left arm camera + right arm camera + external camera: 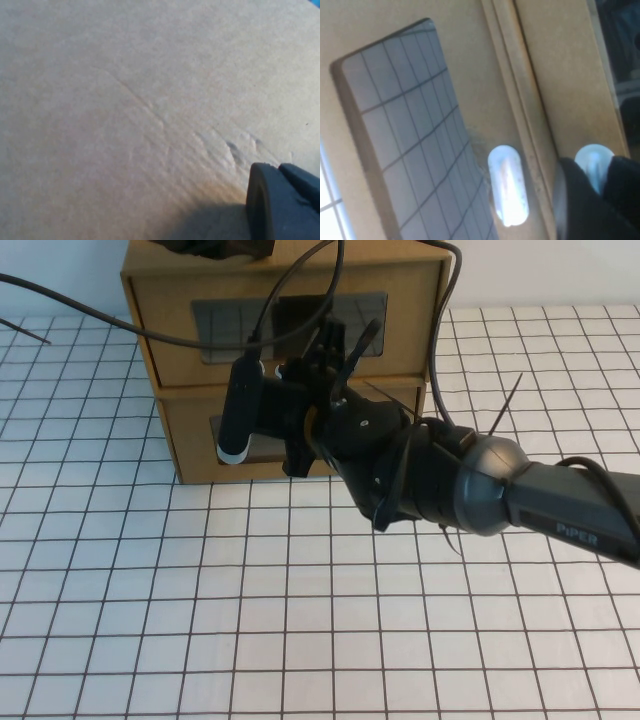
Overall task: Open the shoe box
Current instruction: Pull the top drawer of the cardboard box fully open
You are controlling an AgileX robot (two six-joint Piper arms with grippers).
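Lower shoe box: the lower shoe box (pixel 192 445) was seen at the far side of the table (pixel 300 620), shut, with its windowed front turned toward the robot.
Upper shoe box: the upper shoe box (pixel 165 315) was stacked directly on it, also shut.
Right gripper: the right gripper (pixel 296 430) was held up against the upper front, just beside the window (pixel 405 125) and a white round patch (pixel 507 185); its grip state could not be told.
Left gripper: the left gripper (pixel 215 248) was placed on top of the upper box, close against the cardboard; its grip state could not be told.
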